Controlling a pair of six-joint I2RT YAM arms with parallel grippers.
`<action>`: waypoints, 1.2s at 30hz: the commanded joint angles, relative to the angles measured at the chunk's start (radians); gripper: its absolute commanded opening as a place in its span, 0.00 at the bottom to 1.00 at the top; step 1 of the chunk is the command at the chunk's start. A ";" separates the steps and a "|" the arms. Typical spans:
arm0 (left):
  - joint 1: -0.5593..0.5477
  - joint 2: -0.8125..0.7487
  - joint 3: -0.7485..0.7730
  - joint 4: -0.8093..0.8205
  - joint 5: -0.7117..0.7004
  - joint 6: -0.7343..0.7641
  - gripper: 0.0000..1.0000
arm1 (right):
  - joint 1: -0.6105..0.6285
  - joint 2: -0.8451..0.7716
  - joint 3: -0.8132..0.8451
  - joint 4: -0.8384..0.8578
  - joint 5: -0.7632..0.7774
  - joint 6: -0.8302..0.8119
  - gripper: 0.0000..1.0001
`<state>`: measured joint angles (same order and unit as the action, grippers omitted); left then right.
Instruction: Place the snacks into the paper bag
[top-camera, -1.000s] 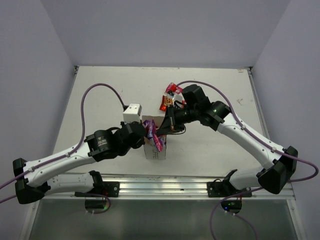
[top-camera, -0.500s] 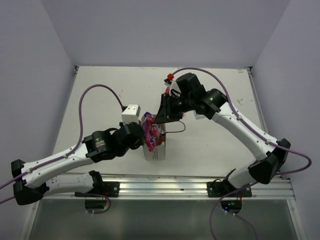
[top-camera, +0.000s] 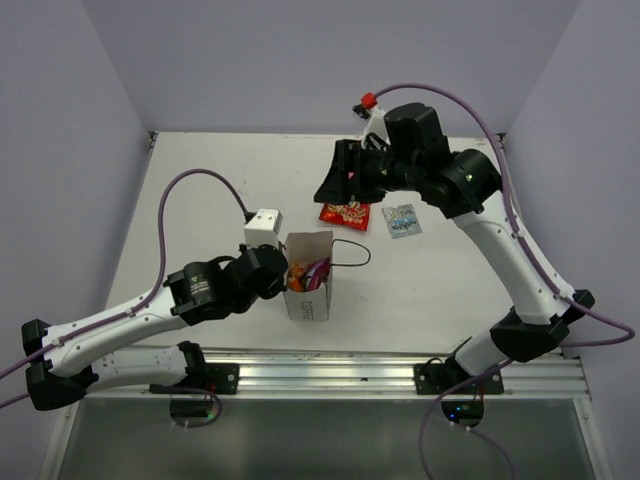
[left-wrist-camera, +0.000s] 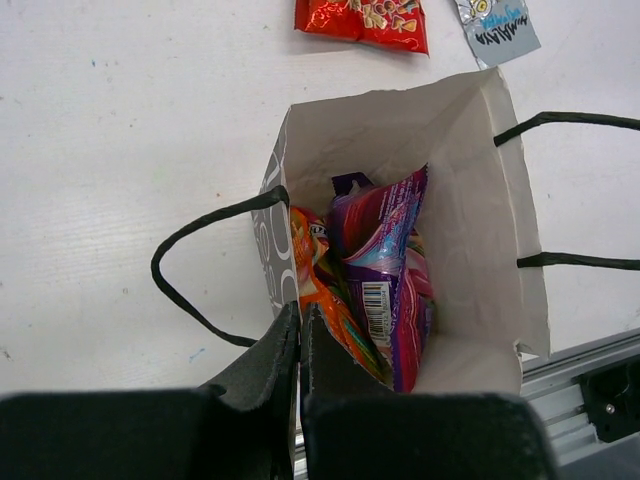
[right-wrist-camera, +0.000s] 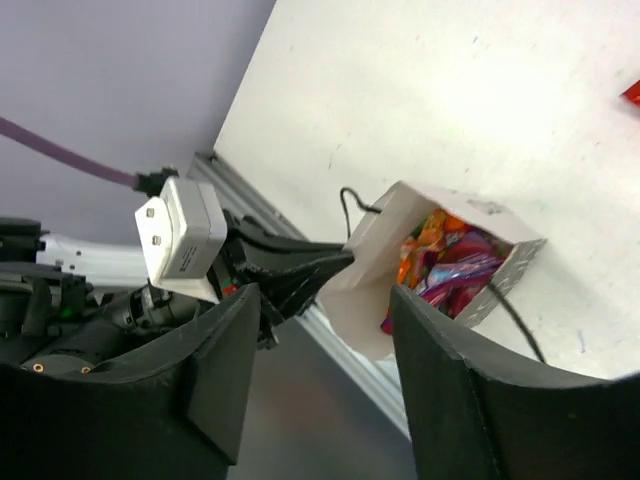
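Left wrist, left tool (left-wrist-camera: 300, 318) pinching paper bag (left-wrist-camera: 470, 180) rim, right tool (right-wrist-camera: 325, 335) open, apart

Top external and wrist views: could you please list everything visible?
paper bag: one, white with black handles, upright, table's near middle.
magenta packet: one, magenta-purple, inside bag.
orange packet: one, orange, inside bag.
red packet: one, red, on table beyond bag.
pale blue packet: one, blue-clear, right of red packet.
table: one, white.
left gripper: one, black, shut on bag's rim.
right gripper: one, black, open, raised beyond bag.
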<state>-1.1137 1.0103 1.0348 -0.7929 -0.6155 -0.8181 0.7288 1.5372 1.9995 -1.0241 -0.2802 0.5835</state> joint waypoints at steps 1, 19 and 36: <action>-0.003 -0.018 0.004 0.027 0.003 0.027 0.00 | -0.108 0.047 0.012 -0.039 0.081 -0.083 0.63; -0.002 -0.019 0.024 -0.011 -0.015 0.010 0.00 | -0.316 0.744 0.147 0.137 0.177 -0.229 0.77; -0.001 -0.021 0.027 -0.012 -0.024 0.000 0.00 | -0.313 0.719 -0.102 0.205 0.357 -0.333 0.00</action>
<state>-1.1137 1.0012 1.0340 -0.8021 -0.6102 -0.8021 0.4183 2.2524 1.9373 -0.7933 0.0120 0.2779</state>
